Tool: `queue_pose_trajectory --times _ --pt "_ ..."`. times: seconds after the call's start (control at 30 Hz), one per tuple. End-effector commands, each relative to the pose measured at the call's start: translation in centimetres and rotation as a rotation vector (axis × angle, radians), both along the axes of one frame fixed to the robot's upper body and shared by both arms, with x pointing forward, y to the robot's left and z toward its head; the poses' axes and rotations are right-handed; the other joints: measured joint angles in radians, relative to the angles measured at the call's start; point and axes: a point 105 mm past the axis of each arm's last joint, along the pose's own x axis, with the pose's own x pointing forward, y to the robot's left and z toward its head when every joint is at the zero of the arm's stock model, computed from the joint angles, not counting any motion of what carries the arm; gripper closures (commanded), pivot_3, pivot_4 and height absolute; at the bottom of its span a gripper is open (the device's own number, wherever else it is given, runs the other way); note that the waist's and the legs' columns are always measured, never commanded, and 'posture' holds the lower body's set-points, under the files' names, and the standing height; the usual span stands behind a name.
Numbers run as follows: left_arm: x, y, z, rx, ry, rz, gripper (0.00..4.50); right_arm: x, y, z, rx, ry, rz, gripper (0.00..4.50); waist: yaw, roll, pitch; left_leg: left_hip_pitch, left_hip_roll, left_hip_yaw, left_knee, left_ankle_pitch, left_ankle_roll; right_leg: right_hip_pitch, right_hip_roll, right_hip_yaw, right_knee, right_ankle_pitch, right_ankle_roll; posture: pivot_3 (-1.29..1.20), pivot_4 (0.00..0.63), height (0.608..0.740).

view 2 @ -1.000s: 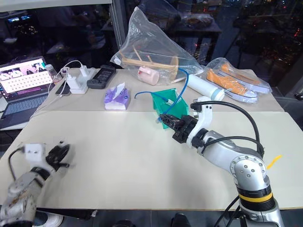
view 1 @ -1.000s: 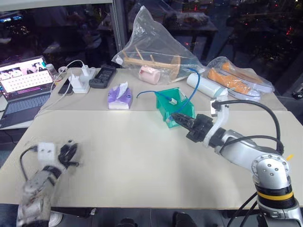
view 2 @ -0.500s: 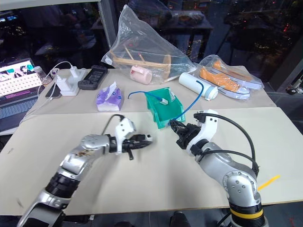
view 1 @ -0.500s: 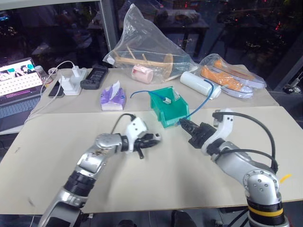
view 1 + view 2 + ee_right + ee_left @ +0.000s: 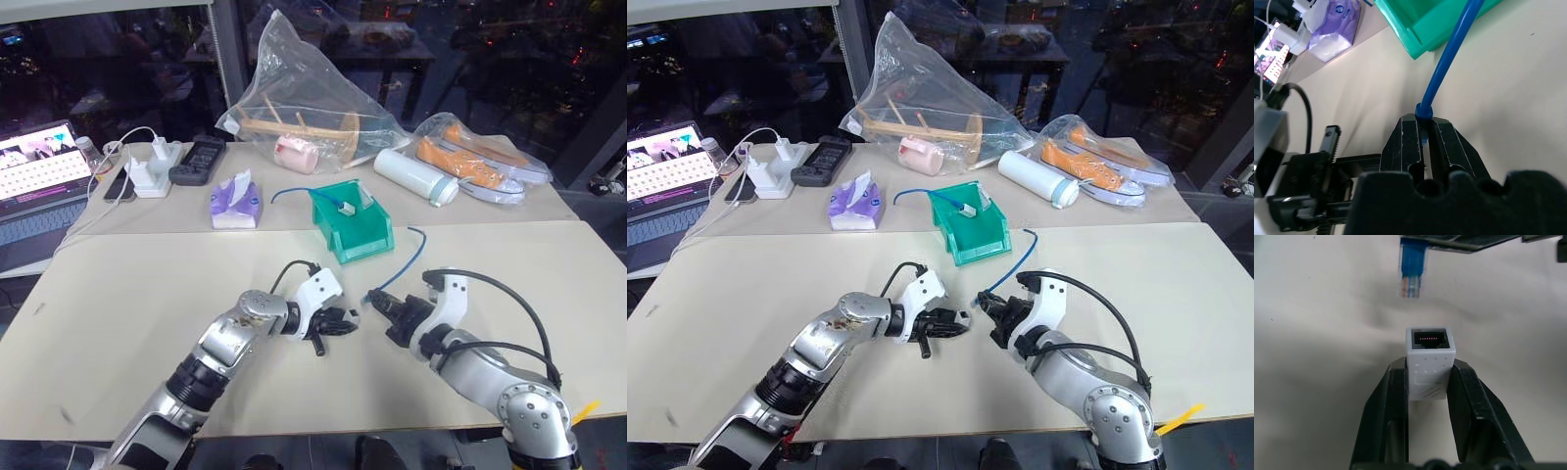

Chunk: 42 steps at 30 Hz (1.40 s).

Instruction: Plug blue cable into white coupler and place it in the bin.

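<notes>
Two grippers facing each other low over a beige table [image 5: 127, 294], near its front edge. Left gripper [image 5: 1427, 377] pinching a small white coupler [image 5: 1430, 363] between both fingers, open socket with gold contacts aimed away from the wrist. Right gripper [image 5: 1422, 128] pressed tight on the blue cable [image 5: 1449, 54] just behind its plug. Clear plug [image 5: 1413, 286] hanging a short way in front of the socket, apart from it, set slightly to one side of the socket's line. Rest of the cable arching up and back from the right gripper toward the bin [image 5: 355, 227], free end in the air near the bin's side. Bin standing farther back at table centre, holding another blue cable with a white block [image 5: 345, 207]. Behind it: tissue pack [image 5: 235, 201], plastic bag [image 5: 309, 93], laptop [image 5: 44, 181].

Step in hand, by judgement: mating plug to socket, not yet begun. To do it well:
- Shift sideways first, until plug centres on the socket mouth.
- Match the plug's roll to the socket, latch tab to its notch; tab side not readable here.
- Close the gap slowly, straight along the socket's axis.
- Keep the coupler squeezed firmly against the push; risk of it sliding back between the fingers.
- Expect the plug to bend away if met off-centre.
</notes>
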Motion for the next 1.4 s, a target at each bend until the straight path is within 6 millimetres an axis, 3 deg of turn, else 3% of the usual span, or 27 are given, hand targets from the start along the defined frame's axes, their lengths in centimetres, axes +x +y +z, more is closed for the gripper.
queue_pose_trajectory --times 0.03,0.9,1.23,1.4 --pt "-0.2 -0.7 1.2 -0.018 -0.047 -0.029 3.88 -1.0 0.9 0.8 0.016 -0.02 0.056 4.5 0.001 0.0 0.0 0.0 0.0 0.0 0.0 0.0 0.0 0.0 0.0 0.0 0.0 0.0 0.0 0.0 0.15 0.74" --pt "-0.7 -1.2 2.2 -0.057 -0.021 0.003 3.88 -1.4 0.6 -1.1 -0.103 0.046 0.12 4.5 0.005 0.0 0.0 0.0 0.0 0.0 0.001 0.0 0.0 0.001 0.0 0.0 0.0 0.0 0.0 0.0 0.15 0.74" --pt "-0.4 -2.0 3.7 -0.085 -0.015 0.037 3.88 -1.8 1.2 -1.5 -0.243 0.044 0.209 4.5 0.006 0.0 0.0 0.0 0.0 0.0 0.001 0.0 0.0 0.001 0.0 0.0 0.0 0.0 0.0 0.0 0.15 0.74" --pt "-0.4 -2.9 5.3 -0.078 -0.051 0.031 3.88 -2.1 1.4 -1.7 -0.292 0.048 0.239 4.5 0.007 0.0 0.0 0.0 0.0 0.0 0.001 0.0 0.0 0.001 0.0 0.0 0.0 0.0 0.0 0.0 0.15 0.74"
